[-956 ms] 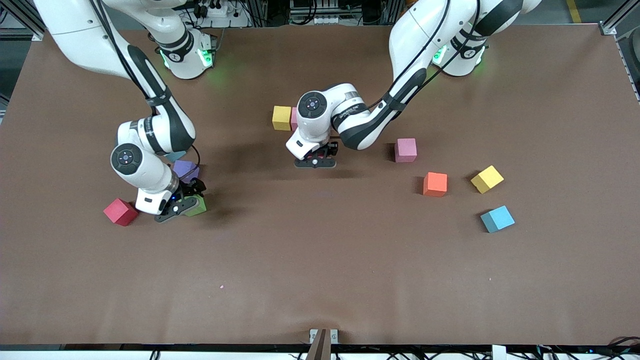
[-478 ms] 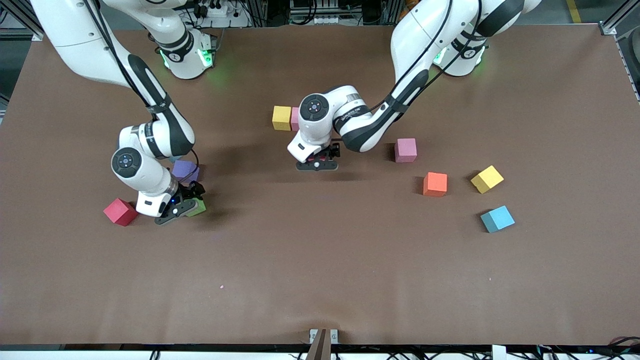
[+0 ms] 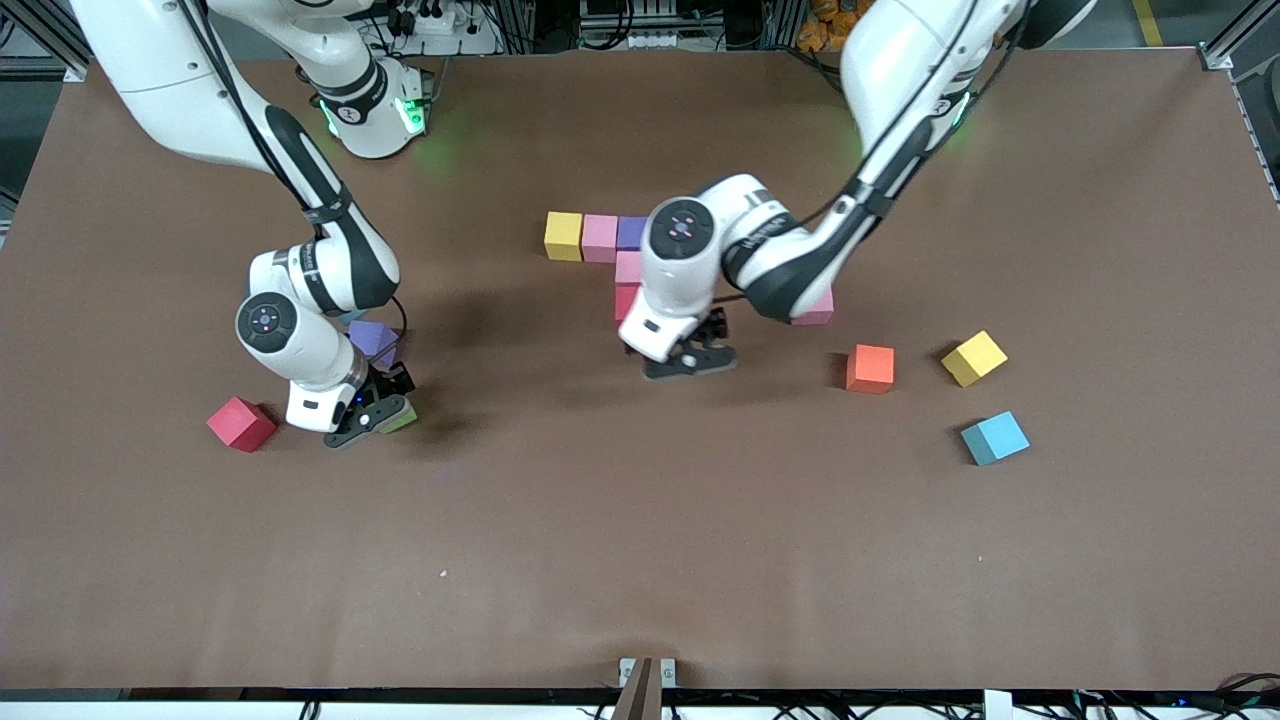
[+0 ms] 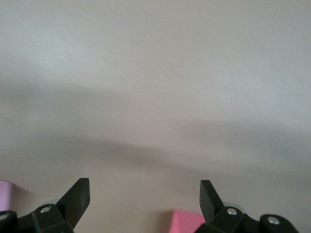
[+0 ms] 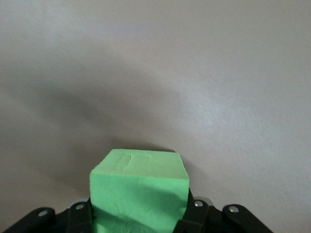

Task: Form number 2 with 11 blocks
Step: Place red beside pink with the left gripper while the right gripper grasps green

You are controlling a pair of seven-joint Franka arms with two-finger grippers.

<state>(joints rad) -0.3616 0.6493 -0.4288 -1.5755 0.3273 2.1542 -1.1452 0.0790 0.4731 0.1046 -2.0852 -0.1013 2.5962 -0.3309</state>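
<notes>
Landmark: the started number 2 (image 3: 612, 255) near the middle of the table (image 3: 640, 520).

Number 2 so far: a row of yellow block (image 3: 563, 236), pink block (image 3: 600, 237) and purple block (image 3: 631, 232), touching one another. A second pink block (image 3: 627, 267) sits just under the purple one, nearer the front camera, and a red block (image 3: 624, 300) comes next in that column. Both are partly covered by the left arm's wrist, so the edges are hard to read.

Left gripper (image 3: 690, 362): just beside the red block, toward the front camera, fingers (image 4: 77, 199) spread wide, nothing between them. Its wrist view shows bare table and a pink corner.

Right gripper (image 3: 372, 415): well away from the number 2, toward the right arm's end, low at the table, fingers pressed against both sides of a green block (image 5: 139, 191).

Loose blocks by the right gripper: a red one (image 3: 241, 423) beside it, a purple one (image 3: 374, 340) just above it in the front view.

Toward the left arm's end from the number 2: a pink one (image 3: 818, 312) mostly under the left arm, then orange (image 3: 870, 368), yellow (image 3: 974, 358) and light blue (image 3: 995, 437), all apart.
</notes>
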